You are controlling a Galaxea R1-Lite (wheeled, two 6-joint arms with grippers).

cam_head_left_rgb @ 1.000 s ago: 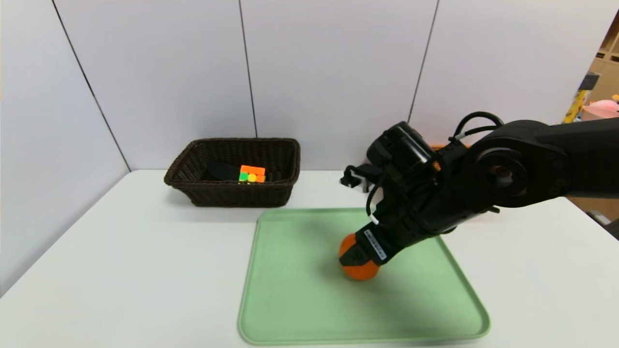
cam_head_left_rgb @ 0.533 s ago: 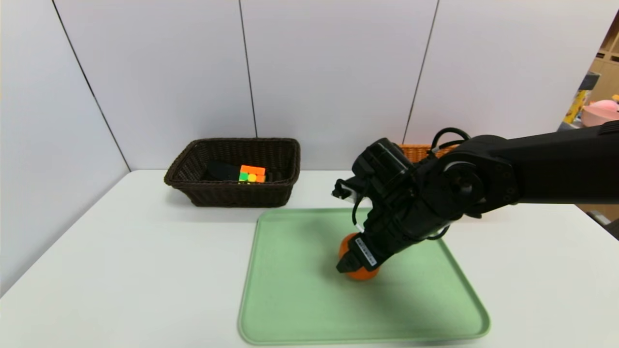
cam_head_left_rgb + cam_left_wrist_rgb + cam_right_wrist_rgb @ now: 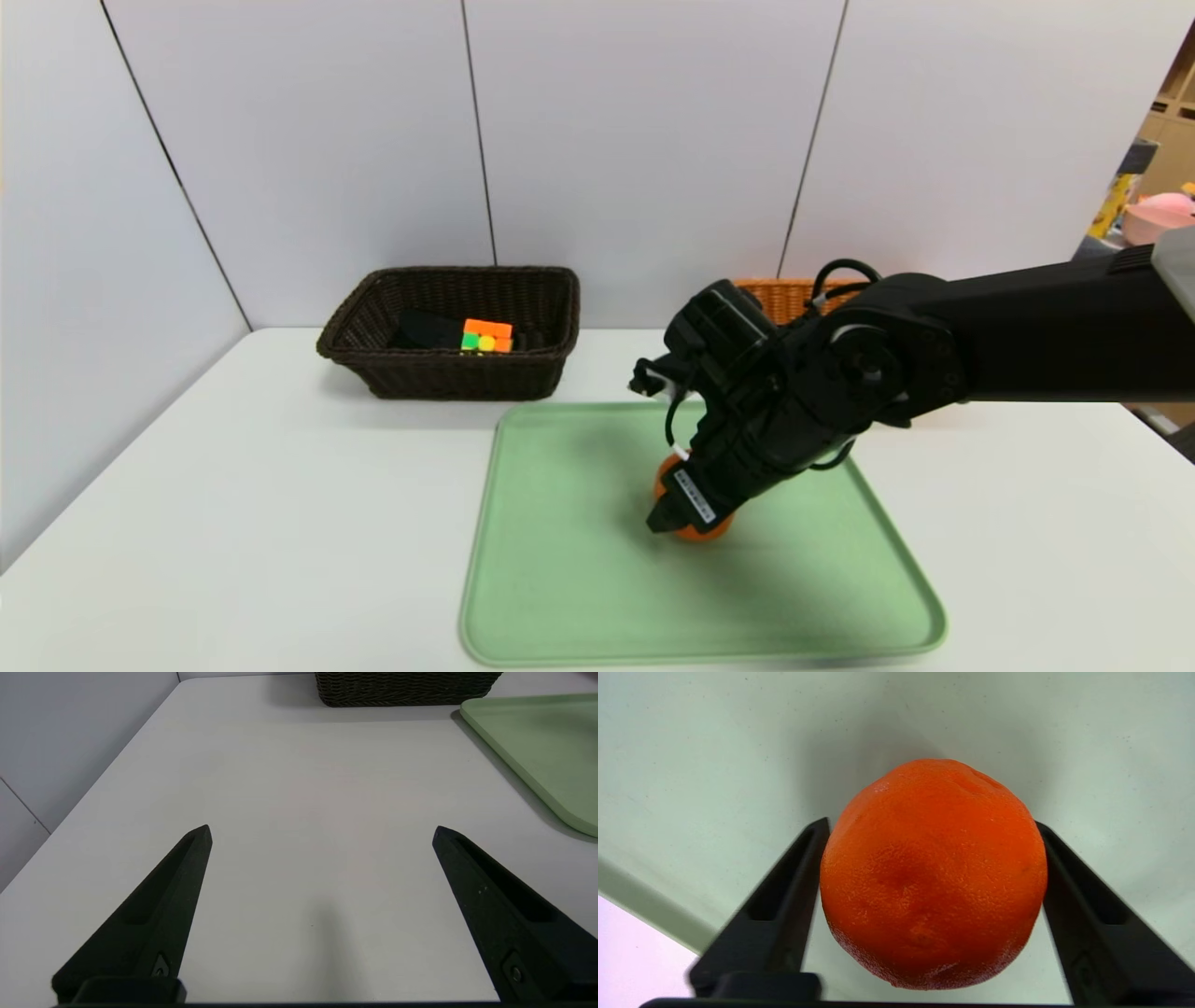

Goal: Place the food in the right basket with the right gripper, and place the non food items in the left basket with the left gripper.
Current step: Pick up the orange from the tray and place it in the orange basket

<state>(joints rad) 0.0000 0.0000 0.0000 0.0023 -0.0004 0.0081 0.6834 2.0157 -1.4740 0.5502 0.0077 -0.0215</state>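
An orange [image 3: 933,872] sits on a green tray [image 3: 579,597], near the tray's middle. The right gripper [image 3: 686,518] reaches down over it, one black finger [image 3: 775,905] pressed against each side of the fruit (a snug grip). Behind the tray stand a dark basket [image 3: 448,373] and an orange basket [image 3: 780,297]. The left gripper [image 3: 322,833] hangs spread wide beside the tray, above bare table [image 3: 303,793].

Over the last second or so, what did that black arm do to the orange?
The right claw sank lower over the orange on the green tray, and its fingers closed in against the fruit's sides. The orange hasn't left the tray. The cube and dark basket stayed put.
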